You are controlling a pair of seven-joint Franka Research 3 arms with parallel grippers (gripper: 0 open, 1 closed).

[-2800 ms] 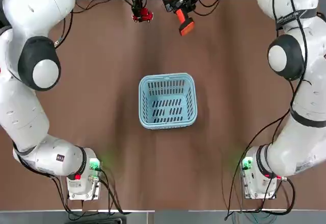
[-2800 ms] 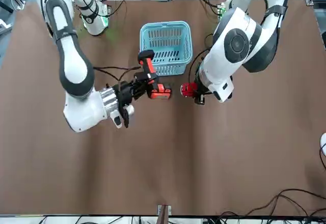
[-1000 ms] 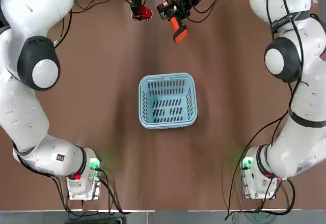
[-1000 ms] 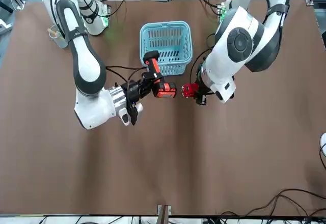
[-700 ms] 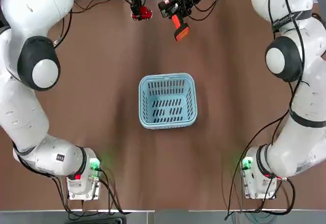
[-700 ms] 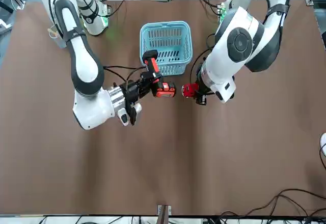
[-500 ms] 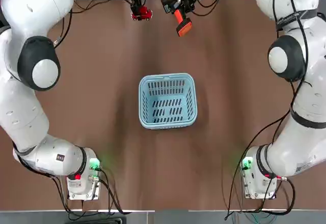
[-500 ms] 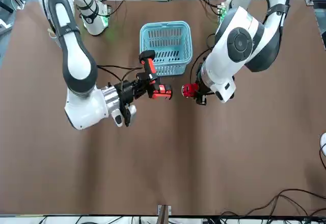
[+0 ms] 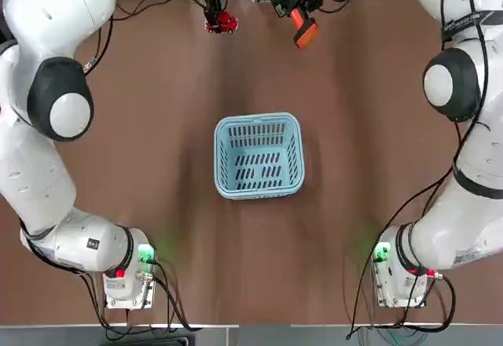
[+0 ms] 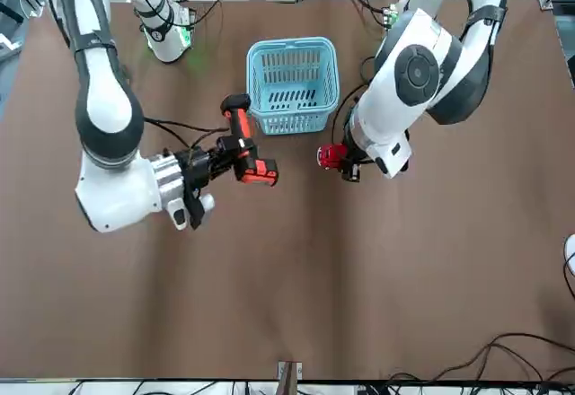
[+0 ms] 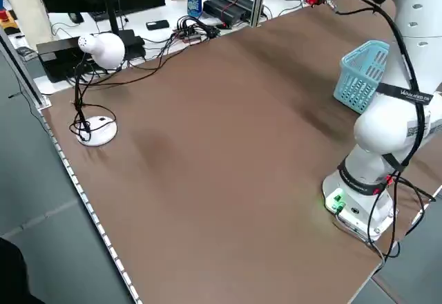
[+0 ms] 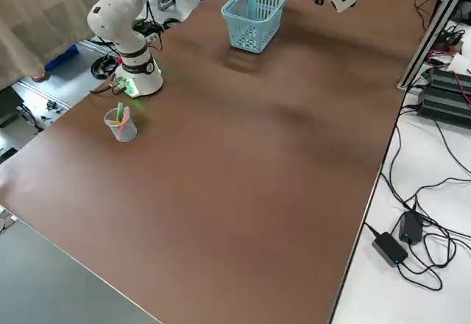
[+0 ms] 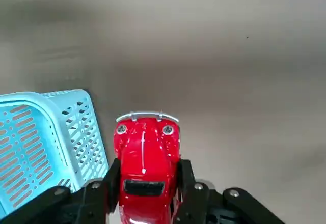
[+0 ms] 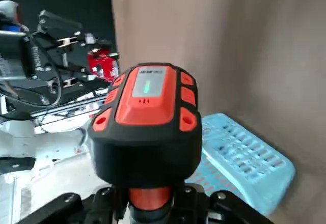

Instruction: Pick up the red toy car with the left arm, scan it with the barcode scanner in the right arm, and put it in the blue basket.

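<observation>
The scan step is in hand. The left gripper (image 10: 349, 172) holds the red toy car (image 10: 332, 155) above the bench (image 10: 359, 278), its 2 fingers (image 13: 109, 183) clamped on the car's flanks. The right gripper (image 10: 216, 160) is closed on the barcode scanner (image 10: 243, 153), apart from the car. Next, I judge, the car goes into the blue basket (image 10: 319, 49).

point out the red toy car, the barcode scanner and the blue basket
red toy car (image 13: 146, 155), left wrist view, on its roof
barcode scanner (image 10: 255, 171), front view, on its head
blue basket (image 9: 258, 121), top view, on its far rim
</observation>
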